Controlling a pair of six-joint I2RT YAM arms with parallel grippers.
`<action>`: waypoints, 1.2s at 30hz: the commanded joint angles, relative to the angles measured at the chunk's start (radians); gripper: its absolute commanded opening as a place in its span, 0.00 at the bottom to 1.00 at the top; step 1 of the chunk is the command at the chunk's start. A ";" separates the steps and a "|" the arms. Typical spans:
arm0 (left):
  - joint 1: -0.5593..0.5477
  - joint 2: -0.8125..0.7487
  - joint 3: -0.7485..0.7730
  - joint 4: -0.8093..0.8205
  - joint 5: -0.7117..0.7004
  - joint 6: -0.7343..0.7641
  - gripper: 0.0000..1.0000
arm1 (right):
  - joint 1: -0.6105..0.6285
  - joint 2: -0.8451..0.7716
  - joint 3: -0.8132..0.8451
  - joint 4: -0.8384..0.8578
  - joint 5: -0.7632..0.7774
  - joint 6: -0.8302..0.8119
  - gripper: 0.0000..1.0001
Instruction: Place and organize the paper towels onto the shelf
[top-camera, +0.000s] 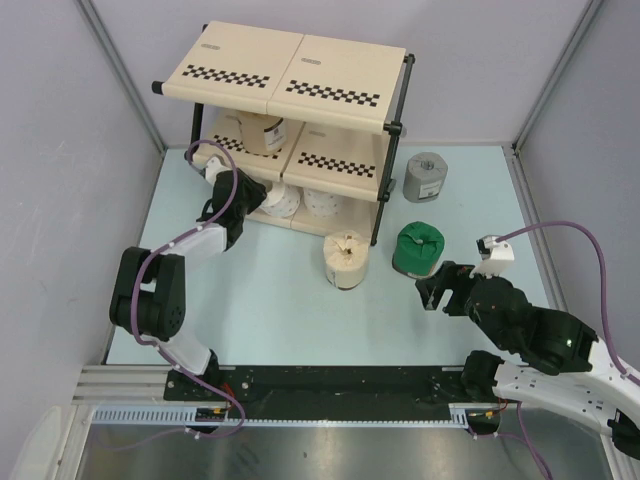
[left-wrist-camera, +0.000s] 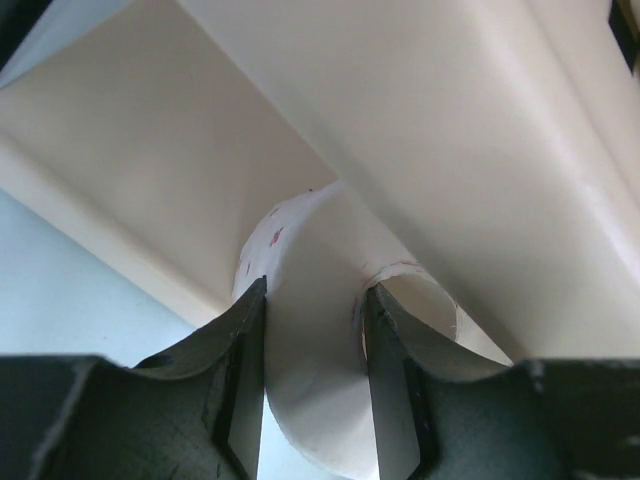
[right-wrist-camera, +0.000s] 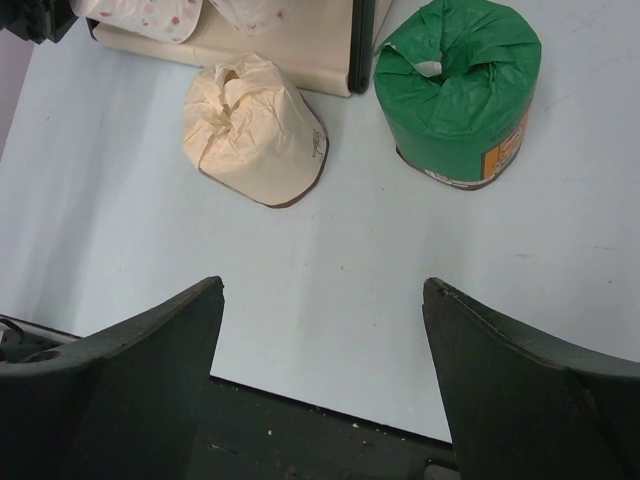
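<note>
At the bottom tier of the shelf (top-camera: 240, 55), left end effector (left-wrist-camera: 316, 290) clamped narrowly on a white speckled roll (left-wrist-camera: 300, 230). Right end effector (right-wrist-camera: 322, 285) spread wide, empty, above pale blue table (top-camera: 270, 300), near green roll (right-wrist-camera: 458, 90) and tan roll (right-wrist-camera: 255, 130); grey roll (top-camera: 426, 177) beside shelf. Grey walls (top-camera: 60, 120). Orange label (right-wrist-camera: 505, 150) on green roll illegible.

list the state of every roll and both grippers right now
left gripper, shut on the left white roll at the bottom tier
right gripper, open and empty
other white roll, on the bottom tier
shelved tan roll, upright on the middle tier
loose tan roll, upright on the table, off the shelf
green roll, upright on the table
grey roll, upright on the table
</note>
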 joint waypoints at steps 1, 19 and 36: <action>0.017 0.015 0.073 0.110 -0.030 -0.040 0.21 | -0.003 0.020 0.001 0.009 0.008 0.020 0.85; 0.032 0.101 -0.031 0.393 -0.013 -0.207 0.24 | -0.005 0.043 -0.011 0.018 -0.003 0.020 0.85; 0.031 0.110 -0.101 0.451 0.000 -0.191 0.67 | -0.003 0.055 -0.017 0.037 -0.026 0.012 0.86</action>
